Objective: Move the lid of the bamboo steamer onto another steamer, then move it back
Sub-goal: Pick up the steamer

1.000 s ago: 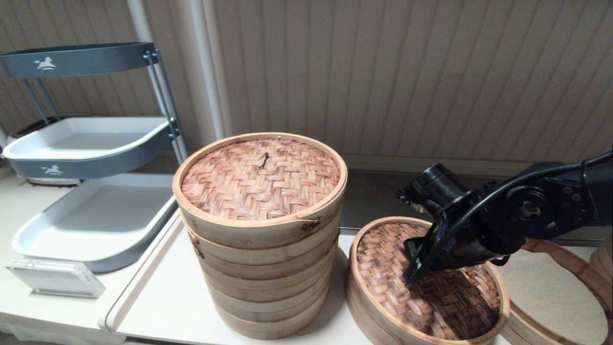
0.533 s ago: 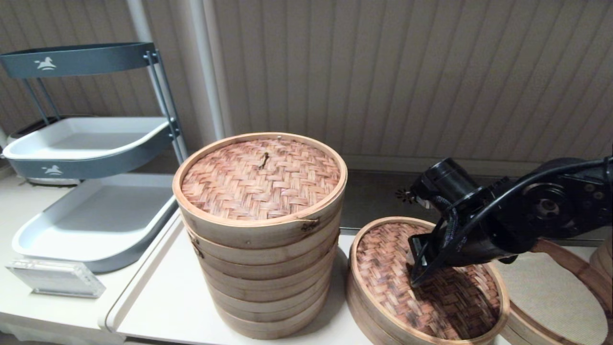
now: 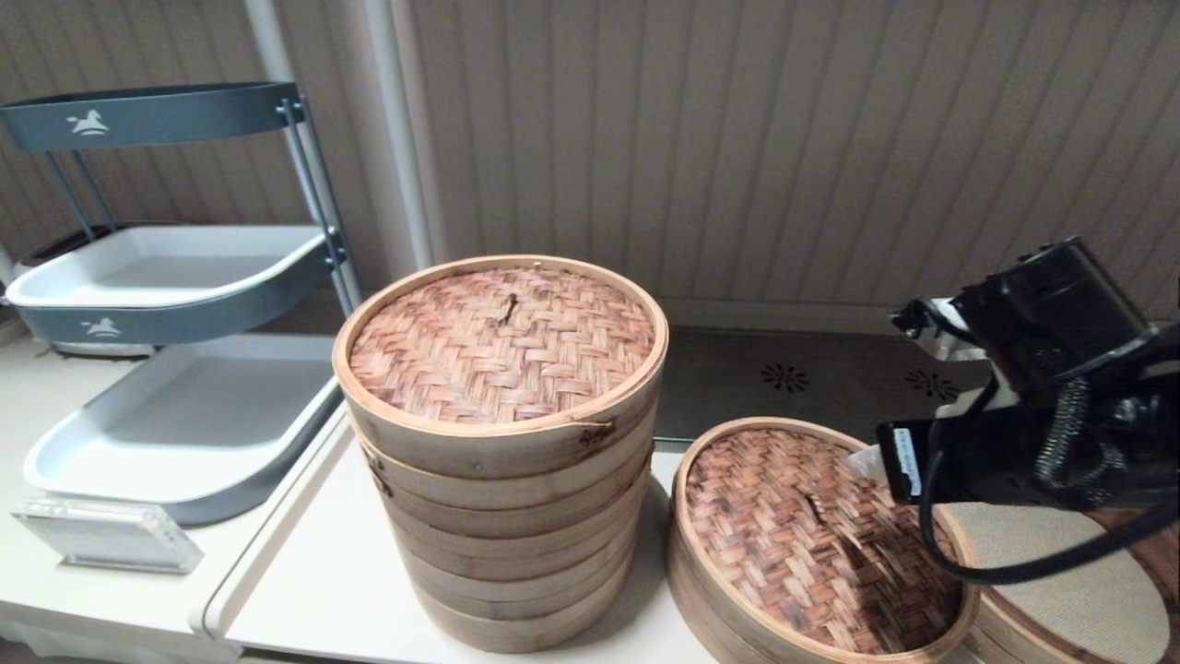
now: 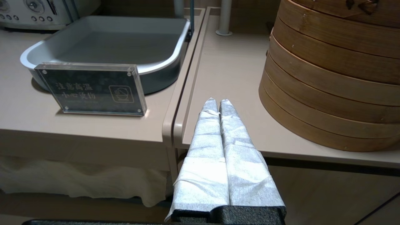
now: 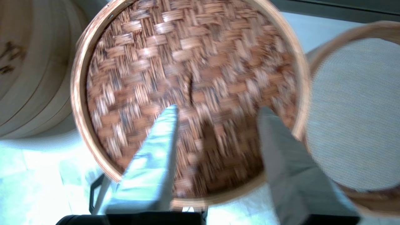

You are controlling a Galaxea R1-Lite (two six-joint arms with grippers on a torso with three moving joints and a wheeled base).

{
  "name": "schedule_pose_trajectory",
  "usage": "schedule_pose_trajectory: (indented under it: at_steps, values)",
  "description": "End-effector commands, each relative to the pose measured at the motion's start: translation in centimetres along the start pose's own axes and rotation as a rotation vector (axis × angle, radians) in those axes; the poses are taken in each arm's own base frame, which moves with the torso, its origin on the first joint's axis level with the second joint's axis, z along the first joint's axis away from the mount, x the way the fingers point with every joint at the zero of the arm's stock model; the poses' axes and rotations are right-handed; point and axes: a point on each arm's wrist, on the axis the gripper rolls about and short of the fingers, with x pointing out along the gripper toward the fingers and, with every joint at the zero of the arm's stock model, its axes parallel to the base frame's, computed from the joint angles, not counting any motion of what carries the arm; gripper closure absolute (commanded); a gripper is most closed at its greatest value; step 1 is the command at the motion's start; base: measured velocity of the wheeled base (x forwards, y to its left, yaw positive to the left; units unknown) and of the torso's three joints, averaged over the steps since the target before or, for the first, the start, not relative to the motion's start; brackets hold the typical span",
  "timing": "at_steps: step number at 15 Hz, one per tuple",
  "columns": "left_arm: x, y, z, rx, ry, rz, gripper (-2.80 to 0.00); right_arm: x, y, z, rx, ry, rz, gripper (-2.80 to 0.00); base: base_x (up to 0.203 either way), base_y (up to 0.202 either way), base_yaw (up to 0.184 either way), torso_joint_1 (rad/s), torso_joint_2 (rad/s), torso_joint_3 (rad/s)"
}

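The bamboo steamer lid (image 3: 816, 544), dark mottled weave with a pale rim, rests on a low steamer right of the tall stack. It fills the right wrist view (image 5: 190, 78), its small centre loop just beyond my fingertips. My right gripper (image 3: 871, 464) hovers open above the lid's right side (image 5: 218, 109), holding nothing. The other steamer (image 3: 1060, 572), with a wooden rim and flat cream liner (image 5: 353, 115), stands right beside the lid. My left gripper (image 4: 217, 101) is shut and empty, parked low at the table's front edge, out of the head view.
The tall tiered stack (image 3: 502, 443) with a lighter woven lid stands centre, close to the lid's left (image 4: 331, 78). A grey tray rack (image 3: 175, 369) and a clear sign (image 4: 90, 89) occupy the left counter. A wall runs behind.
My right gripper has risen from the lid's centre and swung up and to the right. The lid has stayed on its low steamer.
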Motion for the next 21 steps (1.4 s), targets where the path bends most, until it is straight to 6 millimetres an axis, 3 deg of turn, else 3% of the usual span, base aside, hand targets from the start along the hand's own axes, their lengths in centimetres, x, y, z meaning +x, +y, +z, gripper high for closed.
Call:
schedule_pose_trajectory:
  at_steps: [1, 6, 13, 16, 19, 21]
  values:
    - [0.0, 0.0, -0.1, 0.000, 0.005, 0.000, 0.00, -3.2, -1.4, -0.9, 0.027, -0.078, 0.027, 0.00, 0.000, 0.000, 0.000, 0.000, 0.00, 0.000]
    - [0.0, 0.0, -0.1, 0.000, 0.003, 0.000, 0.00, -8.3, -4.5, -4.3, 0.125, -0.231, 0.028, 0.00, 0.000, 0.000, 0.000, 0.000, 0.00, 0.000]
    - [0.0, 0.0, -0.1, 0.000, 0.005, 0.000, 0.00, -12.1, -9.2, -9.9, 0.334, -0.452, -0.253, 0.00, 0.000, 0.000, 0.000, 0.000, 0.00, 0.000]
    - [0.0, 0.0, -0.1, 0.000, 0.003, 0.000, 0.00, -14.1, -10.5, -13.4, 0.377, -0.557, -0.302, 0.00, 0.000, 0.000, 0.000, 0.000, 0.00, 0.000]
    - [0.0, 0.0, -0.1, 0.000, 0.005, 0.000, 0.00, -14.8, -11.1, -17.6, 0.320, -0.628, -0.371, 0.00, 0.000, 0.000, 0.000, 0.000, 0.00, 0.000]
    - [0.0, 0.0, -0.1, 0.000, 0.005, 0.000, 0.00, -13.5, -11.0, -19.6, 0.297, -0.598, -0.437, 0.00, 0.000, 0.000, 0.000, 0.000, 0.00, 0.000]
